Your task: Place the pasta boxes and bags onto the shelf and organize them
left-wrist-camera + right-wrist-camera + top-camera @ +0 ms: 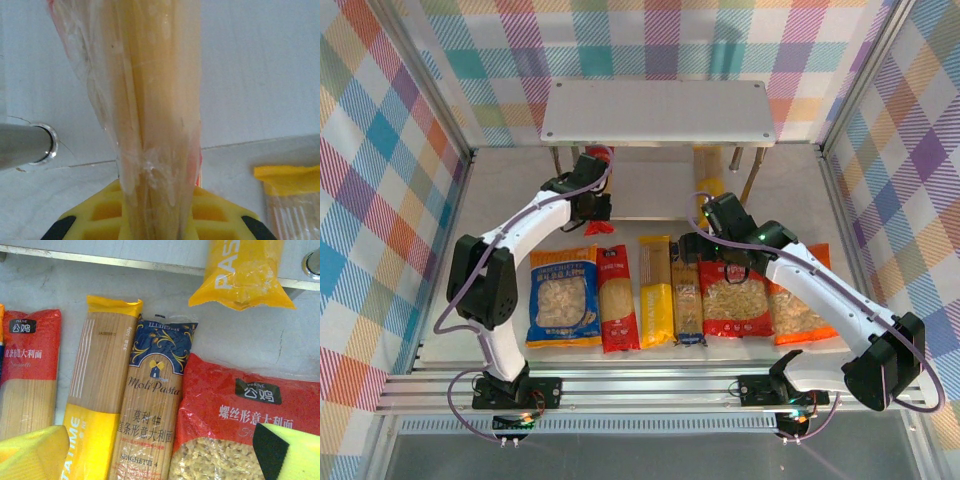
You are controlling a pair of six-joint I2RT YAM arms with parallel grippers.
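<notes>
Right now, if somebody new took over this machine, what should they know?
The left fingers are shut on a red long pack at the shelf's lower board.
The right fingers are open, holding nothing, above the table.
Done: one yellow long pack lies on the lower board, its end overhanging.
Left to shelve, all on the table: second red pack, second yellow pack, dark pack, blue bag, red bag, orange bag.

Bright, even light falls from above, leaving soft shadows beneath the shelf. The pasta pack gripped in the left pincer looks blurred, glare streaking its wrapper.
</notes>
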